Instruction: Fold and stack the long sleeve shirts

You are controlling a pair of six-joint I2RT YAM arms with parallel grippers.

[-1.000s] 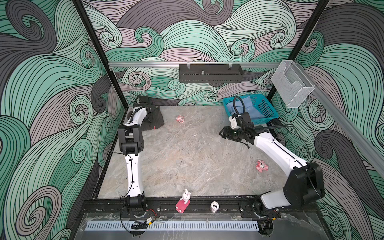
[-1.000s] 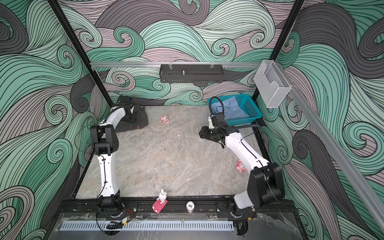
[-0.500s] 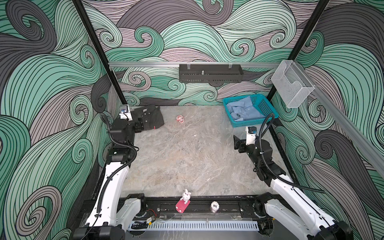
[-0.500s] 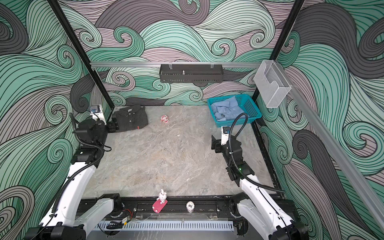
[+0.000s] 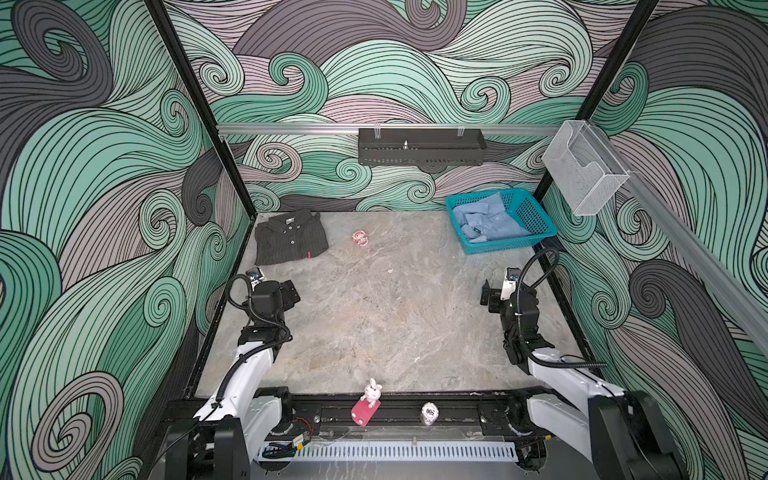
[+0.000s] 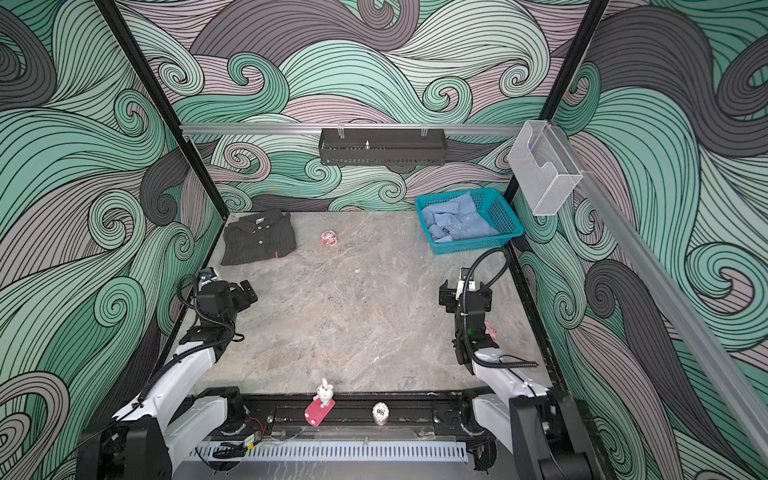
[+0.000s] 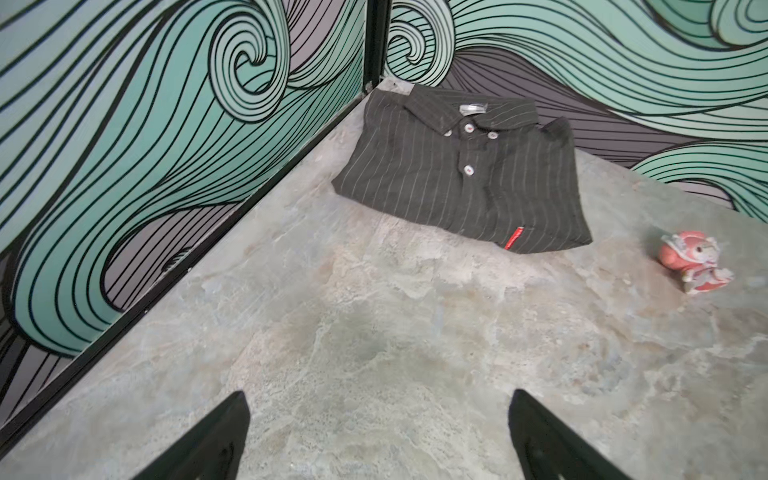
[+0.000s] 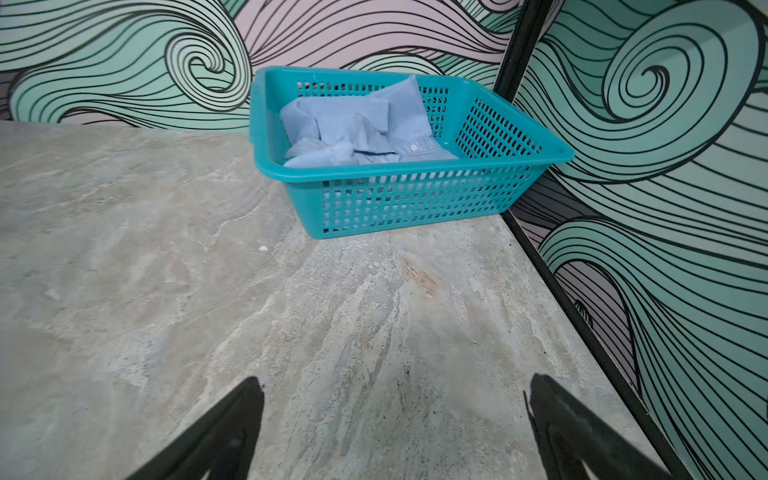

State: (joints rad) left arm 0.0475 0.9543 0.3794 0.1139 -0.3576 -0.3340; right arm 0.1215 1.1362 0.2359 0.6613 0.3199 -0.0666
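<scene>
— What is seen as the largest thing?

— A flat table (image 5: 374, 316) of matte, veined grey-beige stone pattern is spread beneath and ahead of both sets of jaws. Nothing is held. The black tapered fingers of the left gripper (image 7: 377, 395) are set wide apart over bare stone, and so are those of the right gripper (image 8: 395, 378).

— And next in size?

— A teal plastic basket (image 8: 415, 174) is found well ahead of the right gripper's jaws, at the table's far corner. It is rectangular, with a smooth rolled rim and slotted mesh walls.

— Where are the shirts placed?

— The dark charcoal shirt (image 7: 457, 178), a soft cloth with thin pale pinstripes, is laid folded into a flat rectangle well ahead of the left gripper's jaws. Its collar is turned to the side farthest from them, its pale round buttons face up, and a small red tag is seen at the nearer edge. The light blue shirt (image 8: 357, 124), plain and rumpled, is heaped inside the basket, well apart from the dark one.

— Anything smaller?

— A small, rounded pink-and-white figurine (image 7: 694, 259) is set on the stone ahead of the left gripper's jaws. It is near the dark shirt but not touching it.
</scene>
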